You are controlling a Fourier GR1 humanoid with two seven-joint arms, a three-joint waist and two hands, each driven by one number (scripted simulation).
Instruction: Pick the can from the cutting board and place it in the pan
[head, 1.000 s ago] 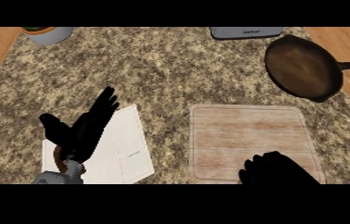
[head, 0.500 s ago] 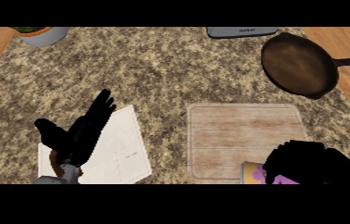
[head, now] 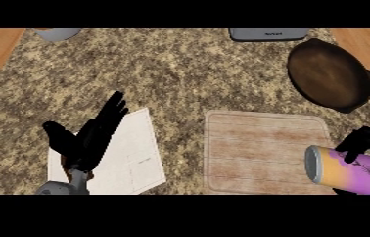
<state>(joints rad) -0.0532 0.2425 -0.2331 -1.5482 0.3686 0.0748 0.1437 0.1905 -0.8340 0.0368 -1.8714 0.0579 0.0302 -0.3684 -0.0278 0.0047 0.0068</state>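
Head view: the can (head: 338, 171), yellow at its silver lid end and shading to purple, lies on its side at the lower right of the frame, over the right edge of the wooden cutting board (head: 262, 153). The right hand (head: 356, 144) shows only as black fingers at the right edge, curled over the top of the can and gripping it. The pan (head: 329, 74), dark and round, sits in the upper right of the frame, well apart from the can. At the lower left, the left hand (head: 90, 135) rests open with fingers straight and pointing up the frame, above a white sheet of paper (head: 133, 157) lying on the speckled counter (head: 173, 74). A grey appliance (head: 269, 34) sits at the top edge, right of centre, and a grey bowl (head: 57, 33) at the top left
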